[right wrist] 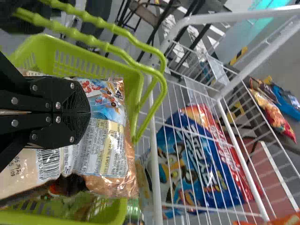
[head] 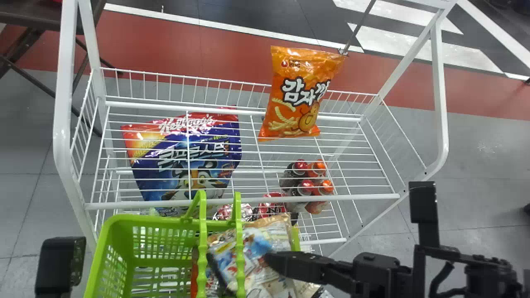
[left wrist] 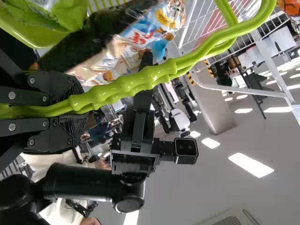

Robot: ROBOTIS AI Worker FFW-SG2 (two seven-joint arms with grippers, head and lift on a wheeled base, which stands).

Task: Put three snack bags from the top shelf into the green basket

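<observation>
Right claw (head: 269,260) was held over the green basket (head: 153,219), fingers brought together with no gap seen at the tips. They were set against the face of a blue-and-tan snack bag (head: 256,244) in the basket; whether any film was pinched between them cannot be told. A beige bag (right wrist: 23,173) was seen beside it in the right wrist view, partly covered by the claw.

Left claw (left wrist: 77,112) was clamped on both green handles (head: 202,252), which were raised and kept side by side. Left arm (head: 60,265) was placed at the head view's bottom left.

Basket was positioned at the near side of the white wire rack (head: 145,204), bags bunched toward its right part, left part showing mostly open mesh.

Orange snack bag (head: 290,116) was located on the top shelf, toward the rear rail and right of middle, slightly tilted, front print faced up toward the head camera.

Below the top-shelf wires, a large blue-and-red bag (head: 147,178) was placed on the left, bottles with red and orange caps (head: 300,165) were grouped on the right. Striped floor was seen behind the rack.
</observation>
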